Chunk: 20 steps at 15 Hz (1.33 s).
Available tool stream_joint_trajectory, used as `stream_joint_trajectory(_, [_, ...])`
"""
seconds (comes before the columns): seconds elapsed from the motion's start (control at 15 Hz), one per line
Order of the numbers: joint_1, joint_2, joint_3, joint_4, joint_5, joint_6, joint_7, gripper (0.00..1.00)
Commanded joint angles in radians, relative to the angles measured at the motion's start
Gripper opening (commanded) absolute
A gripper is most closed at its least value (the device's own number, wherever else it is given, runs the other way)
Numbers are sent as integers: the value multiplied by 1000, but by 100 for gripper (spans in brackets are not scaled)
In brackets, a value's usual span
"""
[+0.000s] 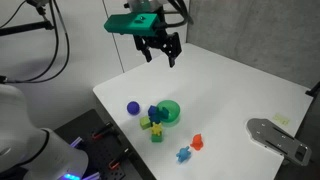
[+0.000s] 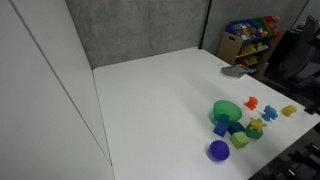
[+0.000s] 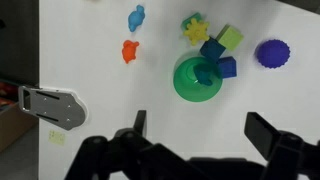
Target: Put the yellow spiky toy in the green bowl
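Observation:
The yellow spiky toy [image 3: 194, 28] lies on a green block just in front of the green bowl [image 3: 200, 82], touching a cluster of blocks [image 1: 146, 124]. It also shows in both exterior views [image 2: 256, 127]. The green bowl [image 1: 169, 112] [image 2: 226, 109] holds a small teal piece. My gripper [image 1: 161, 56] [image 3: 201, 135] is open and empty. It hangs high above the table, well away from the toys, with the bowl showing between its fingers in the wrist view.
Around the bowl lie a yellow-green cube [image 3: 230, 38], two blue blocks [image 3: 211, 49], a purple ball [image 3: 272, 52], a red toy [image 3: 129, 50] and a blue toy [image 3: 136, 15]. A grey metal piece [image 3: 52, 105] lies near the table edge. A shelf of toys [image 2: 250, 38] stands beyond the table.

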Motion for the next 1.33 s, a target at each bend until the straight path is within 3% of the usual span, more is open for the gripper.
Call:
stream_joint_trajectory(0.0, [-6, 0, 5, 3, 3, -3, -2, 100])
stream_joint_trajectory(0.73, [18, 68, 14, -37, 27, 60, -5, 100])
stream_joint_trajectory(1.27, [25, 189, 4, -184, 113, 319, -30, 100])
